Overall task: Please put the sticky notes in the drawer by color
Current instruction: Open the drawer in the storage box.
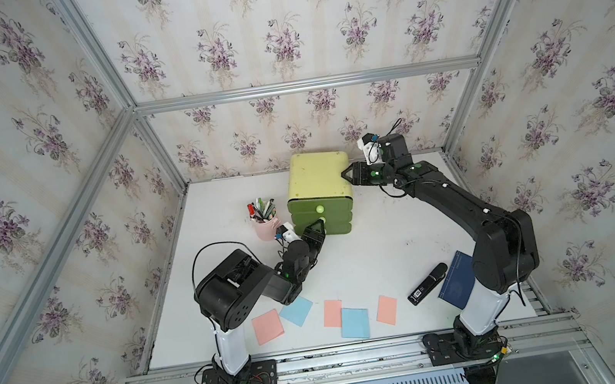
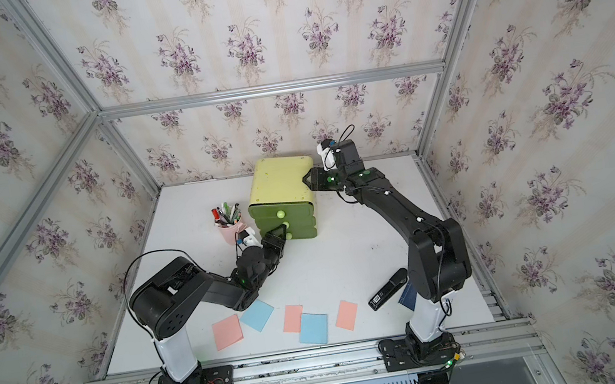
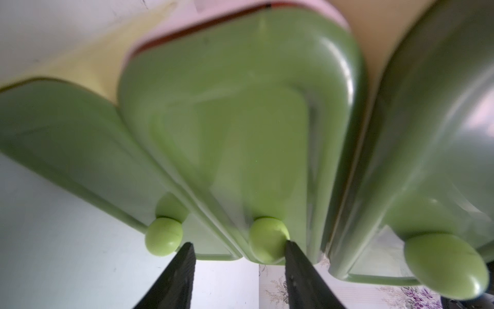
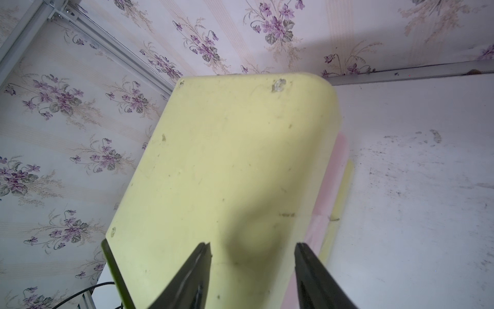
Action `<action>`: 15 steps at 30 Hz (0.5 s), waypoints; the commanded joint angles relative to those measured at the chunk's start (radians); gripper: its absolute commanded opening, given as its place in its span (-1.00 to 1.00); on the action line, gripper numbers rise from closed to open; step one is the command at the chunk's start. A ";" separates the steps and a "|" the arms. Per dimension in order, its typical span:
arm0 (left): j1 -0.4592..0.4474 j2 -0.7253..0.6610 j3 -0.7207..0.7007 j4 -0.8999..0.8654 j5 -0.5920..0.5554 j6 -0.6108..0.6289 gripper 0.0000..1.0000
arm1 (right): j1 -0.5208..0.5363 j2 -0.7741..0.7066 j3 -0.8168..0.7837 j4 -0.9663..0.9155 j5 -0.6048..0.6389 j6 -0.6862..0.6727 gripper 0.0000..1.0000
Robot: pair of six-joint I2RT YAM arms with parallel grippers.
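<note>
White table (image 1: 384, 239) bears drawer (image 1: 317, 183), pen cup (image 1: 267, 228), sticky notes (image 1: 354, 323), stapler (image 1: 427, 284), book (image 1: 456, 280)

No legible text; only a small white label (image 1: 417, 293), perhaps a printed code, on the black device (image 1: 429, 283).

Violet-print wallpaper (image 1: 275, 23) on walls beyond right claw (image 1: 347, 175); alu frame rails (image 1: 304, 85); white tabletop (image 1: 387, 255) below it; soft light.

Pale yellow and green drawer (image 1: 316, 175); pink and blue sticky notes (image 1: 267, 326); purple-flowered wallpaper (image 1: 278, 43)
</note>
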 commanded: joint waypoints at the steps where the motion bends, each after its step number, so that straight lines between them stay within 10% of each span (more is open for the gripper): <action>1: 0.007 0.022 0.013 0.044 0.015 -0.007 0.04 | 0.000 0.001 -0.008 -0.005 -0.013 -0.007 0.10; 15: 0.022 0.025 0.051 0.030 0.054 -0.018 -0.27 | 0.000 -0.015 -0.049 0.006 -0.007 -0.013 0.11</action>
